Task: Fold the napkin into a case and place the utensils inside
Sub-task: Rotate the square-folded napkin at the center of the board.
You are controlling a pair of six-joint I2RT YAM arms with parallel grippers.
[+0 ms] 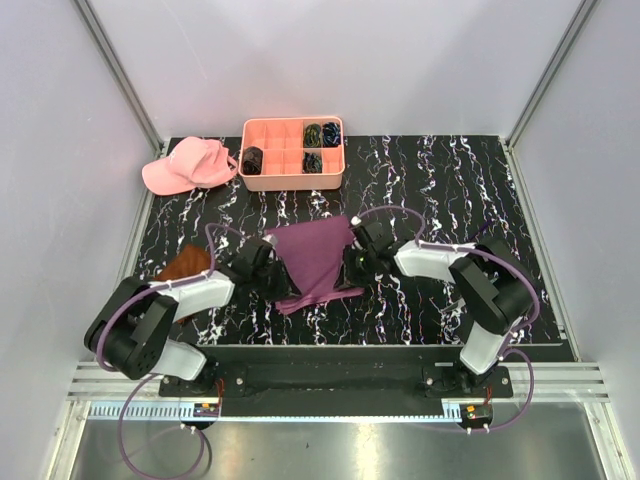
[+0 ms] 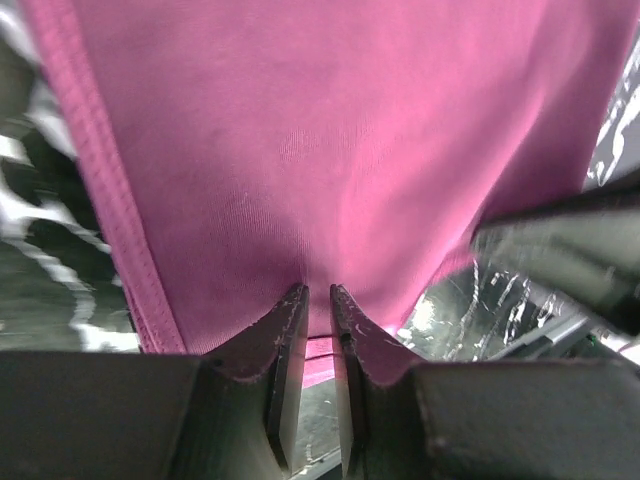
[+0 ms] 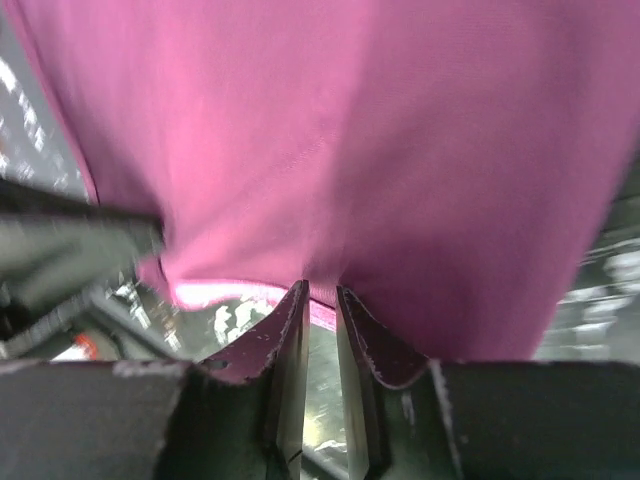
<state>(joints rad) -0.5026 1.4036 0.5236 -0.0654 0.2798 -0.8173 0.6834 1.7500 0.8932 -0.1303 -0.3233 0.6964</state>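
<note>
The magenta-purple napkin (image 1: 318, 256) is in the middle of the black marbled table, between my two grippers, its hemmed edge (image 2: 105, 190) running down the left of the left wrist view. My left gripper (image 1: 286, 287) is at the napkin's near left side, and its narrow jaws (image 2: 318, 292) pinch the cloth, which puckers at the tips. On the napkin's right side my right gripper (image 1: 353, 262) pinches the cloth edge (image 3: 322, 290) the same way. The fabric fills both wrist views with table showing beneath it. The utensils are out of view.
A salmon divided tray (image 1: 290, 183) with dark coiled bundles stands at the back. To its left lies a pink cap (image 1: 188, 165). A rust-brown cloth (image 1: 185, 265) sits by my left arm. White walls and metal posts enclose the table.
</note>
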